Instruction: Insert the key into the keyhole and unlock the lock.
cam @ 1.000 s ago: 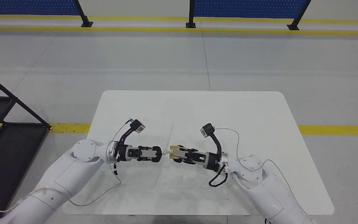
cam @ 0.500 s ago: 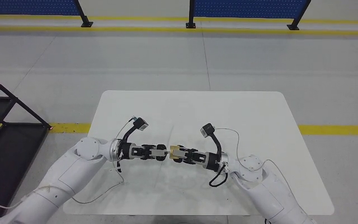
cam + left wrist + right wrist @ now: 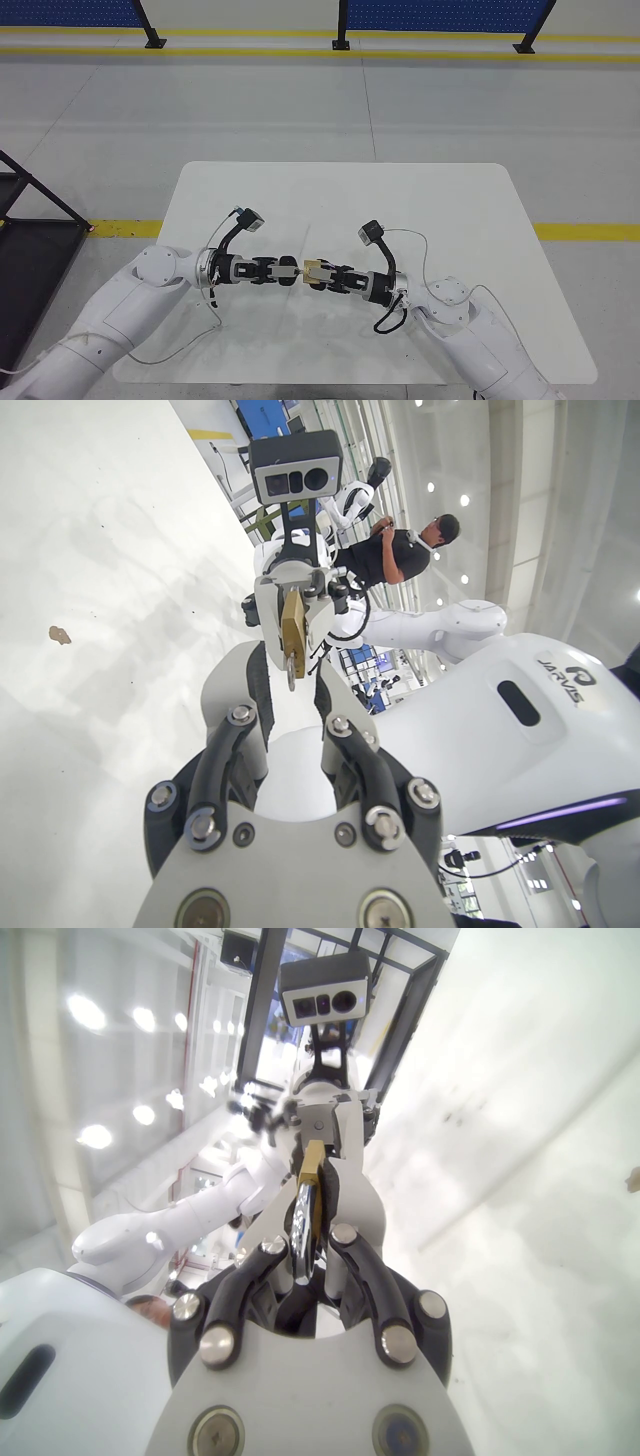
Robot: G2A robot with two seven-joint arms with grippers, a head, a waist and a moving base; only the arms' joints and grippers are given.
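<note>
White table [image 3: 450,200] under both arms. Right gripper [image 3: 312,1178] clamped on lock [image 3: 293,635], keyhole end facing left gripper [image 3: 291,662]. Key [image 3: 290,674] looks seated, head pointing back along left's axis, between its spread fingers [image 3: 260,690], not pinched. Left is nearer.

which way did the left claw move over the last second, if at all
Yes. In the top view the left claw shifted rightward across the table toward the padlock held by the right claw, closing the gap.
</note>
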